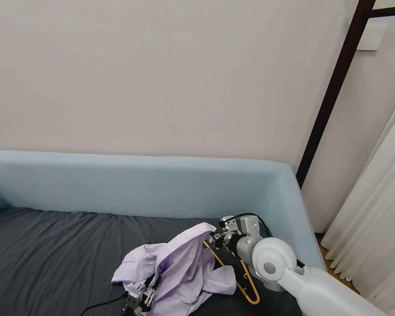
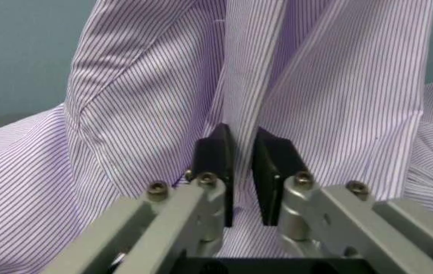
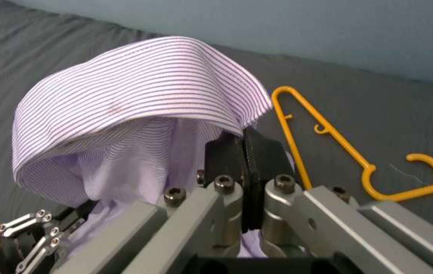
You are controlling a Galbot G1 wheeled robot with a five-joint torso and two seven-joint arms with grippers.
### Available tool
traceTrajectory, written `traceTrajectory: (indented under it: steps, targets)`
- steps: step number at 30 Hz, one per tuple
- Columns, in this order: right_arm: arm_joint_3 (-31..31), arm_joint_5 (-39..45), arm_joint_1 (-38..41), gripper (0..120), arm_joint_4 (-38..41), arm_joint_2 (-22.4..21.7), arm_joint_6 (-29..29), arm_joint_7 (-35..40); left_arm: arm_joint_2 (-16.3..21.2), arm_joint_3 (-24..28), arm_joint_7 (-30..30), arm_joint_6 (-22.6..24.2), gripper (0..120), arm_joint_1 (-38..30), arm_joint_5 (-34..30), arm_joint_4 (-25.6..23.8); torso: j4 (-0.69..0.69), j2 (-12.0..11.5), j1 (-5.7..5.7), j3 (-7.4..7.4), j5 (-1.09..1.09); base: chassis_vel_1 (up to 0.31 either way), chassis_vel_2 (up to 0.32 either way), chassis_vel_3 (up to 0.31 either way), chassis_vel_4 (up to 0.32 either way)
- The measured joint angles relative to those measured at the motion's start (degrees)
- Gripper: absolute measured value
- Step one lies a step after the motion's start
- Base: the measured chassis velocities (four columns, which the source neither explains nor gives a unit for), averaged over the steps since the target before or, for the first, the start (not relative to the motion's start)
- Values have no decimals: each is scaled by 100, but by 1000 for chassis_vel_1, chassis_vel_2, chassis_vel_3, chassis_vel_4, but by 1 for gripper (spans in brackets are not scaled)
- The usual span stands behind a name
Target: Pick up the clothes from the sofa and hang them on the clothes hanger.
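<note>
Now left gripper [image 2: 241, 155] pinches a low fold of the shirt [image 1: 178, 266] and right gripper [image 3: 243, 151] clamps its raised edge, presumably to spread it for the hanger [image 3: 367, 169] just beside the right claw.

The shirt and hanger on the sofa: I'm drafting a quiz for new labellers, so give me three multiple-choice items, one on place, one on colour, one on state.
1. Where does the hanger lie?
A. On the sofa seat beside the shirt.
B. On the floor.
C. On the sofa's backrest.

2. What colour is the hanger?
A. Blue.
B. Orange.
C. White.

3. How are the left gripper and the right gripper?
A. Both open.
B. Both shut on the shirt.
C. Both shut on the hanger.

Answers:
1 A, it lies flat on the dark seat at the shirt's edge.
2 B, its orange hook stands out against the seat.
3 B, each wrist view shows striped cloth clamped in that gripper.
</note>
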Motion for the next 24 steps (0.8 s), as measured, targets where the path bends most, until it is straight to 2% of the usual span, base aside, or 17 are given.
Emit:
traceTrajectory:
  steps: [3,14,17,20,23,24]
  targets:
    - [-2,1,6,0,-18,-1,1,1,-8,-5,-3,-6,0,-6,15,17,0,0,0,0,-1,0,0,0,0]
    - [56,36,20,0,-164,-15,3,2,88,-59,-94,-11,0,108,50,-53,0,0,0,0,-1,0,0,0,0]
    - [116,3,6,0,-242,-48,6,-5,230,-65,-197,-14,0,172,132,-156,0,0,0,0,0,0,0,0,0]
    - [132,-20,5,0,-247,-56,9,-14,335,-65,-245,-45,8,219,211,-224,-1,0,0,0,0,0,0,0,0]
    - [97,-38,5,0,-134,-57,10,-12,393,-65,-327,-69,23,263,300,-277,1,0,0,0,0,0,0,0,0]
    - [97,-38,5,0,-134,-57,10,-12,393,-65,-327,-69,23,263,300,-277,1,0,0,0,0,0,0,0,0]
